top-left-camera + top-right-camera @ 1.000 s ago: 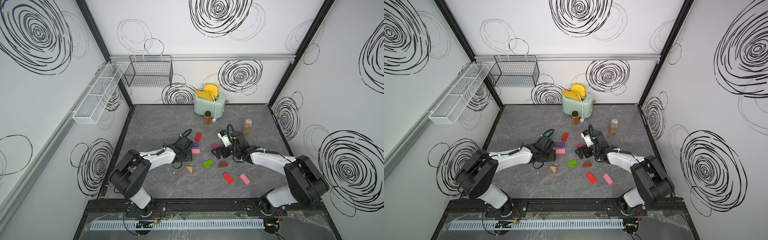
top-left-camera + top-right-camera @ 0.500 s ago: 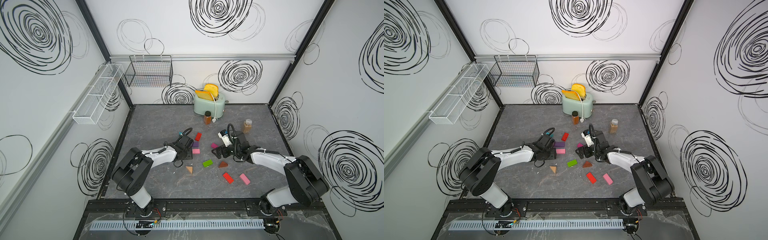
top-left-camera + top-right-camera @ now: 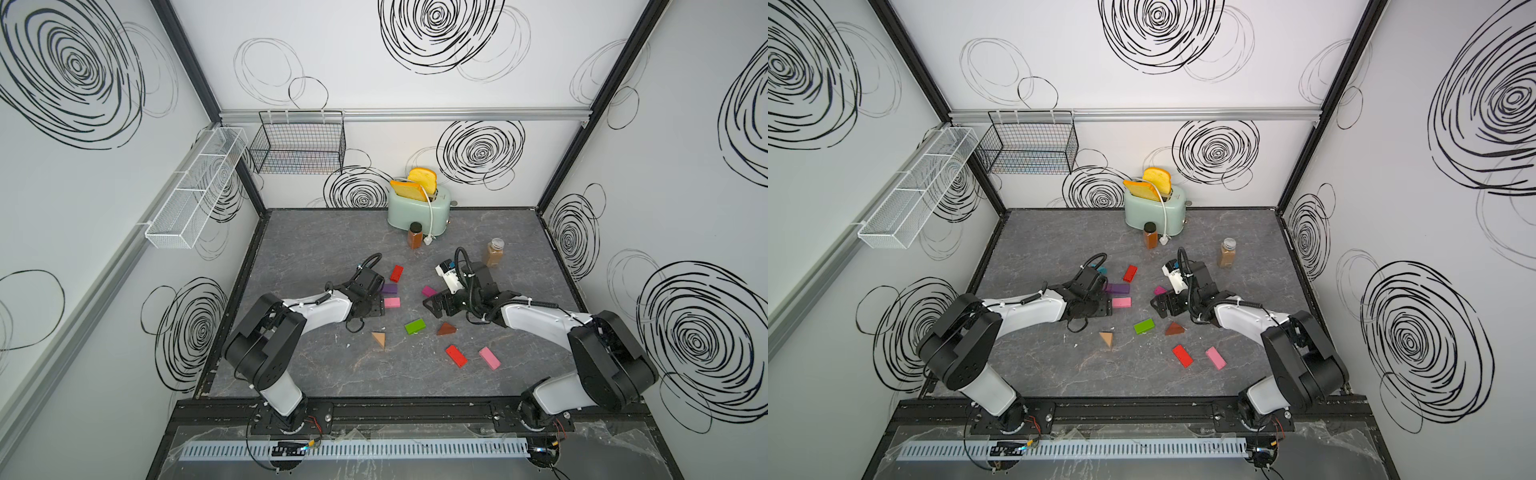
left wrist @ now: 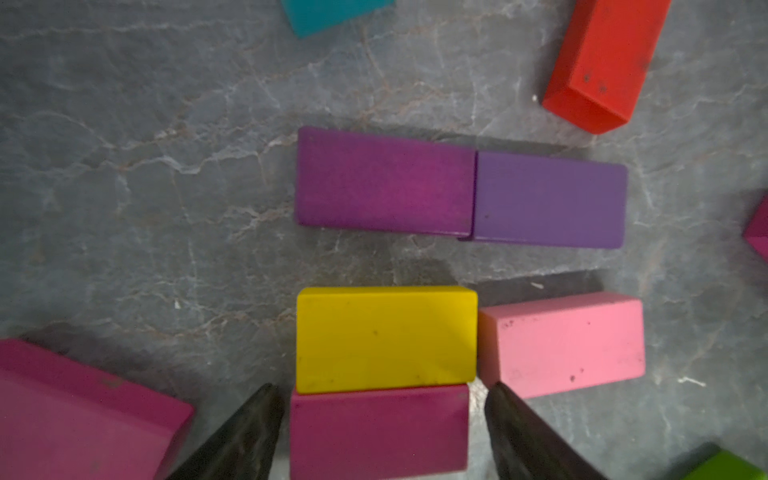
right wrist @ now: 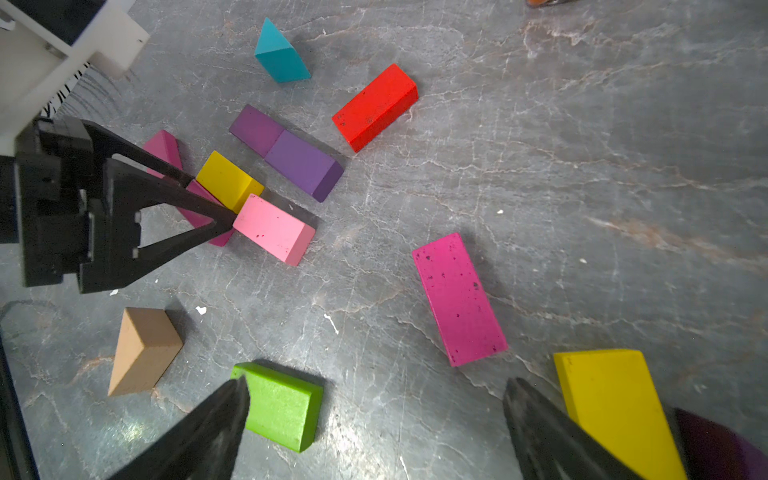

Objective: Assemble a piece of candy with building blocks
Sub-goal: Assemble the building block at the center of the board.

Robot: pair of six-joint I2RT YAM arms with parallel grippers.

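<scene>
My left jaws stand apart, straddling the magenta block (image 4: 378, 432) butted against the yellow block (image 4: 386, 338), at 9 o'clock from my wide, empty right jaws. I'd lift straight up, nudging nothing.

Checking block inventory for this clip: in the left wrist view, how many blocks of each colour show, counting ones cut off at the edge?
Magenta: 3
Purple: 2
Yellow: 1
Pink: 1
Red: 1
Teal: 1
Green: 1
Total: 10
</scene>
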